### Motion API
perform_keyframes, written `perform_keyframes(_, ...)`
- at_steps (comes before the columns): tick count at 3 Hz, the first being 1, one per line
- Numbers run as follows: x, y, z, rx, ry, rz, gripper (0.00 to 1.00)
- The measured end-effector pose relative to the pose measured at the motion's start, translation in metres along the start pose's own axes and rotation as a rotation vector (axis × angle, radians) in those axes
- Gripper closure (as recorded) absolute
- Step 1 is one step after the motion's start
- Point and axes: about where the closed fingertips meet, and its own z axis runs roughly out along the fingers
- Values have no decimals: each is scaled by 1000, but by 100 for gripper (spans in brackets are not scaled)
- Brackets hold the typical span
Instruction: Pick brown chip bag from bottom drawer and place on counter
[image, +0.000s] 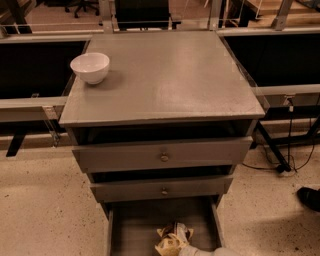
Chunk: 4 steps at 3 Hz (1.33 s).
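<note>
The brown chip bag (172, 238) lies crumpled on the floor of the open bottom drawer (135, 227), near the lower edge of the camera view, showing cream-yellow and dark-brown patches. My gripper (202, 251) shows a pale grey wrist at the bottom edge, its yellowish fingers over the bag and low inside the drawer. Whether it touches the bag is hidden. The counter (170, 75) is the flat grey top of the cabinet above.
A white bowl (90, 67) stands on the counter's back left corner. The two upper drawers (164, 157) with brass knobs are slightly pulled out above the bottom one. Cables and a black stand leg (277, 159) lie on the floor at right, with a dark shoe (310, 197) beyond.
</note>
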Motion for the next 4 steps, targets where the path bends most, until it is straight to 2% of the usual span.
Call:
perform_keyframes(1, 15, 1, 12, 2, 27, 6, 46)
perform_keyframes(2, 23, -19, 12, 78, 39, 5, 69)
perform_keyframes(3, 19, -36, 3, 133, 21, 17, 93)
perform_keyframes(4, -5, -56, -21, 172, -68, 99, 100)
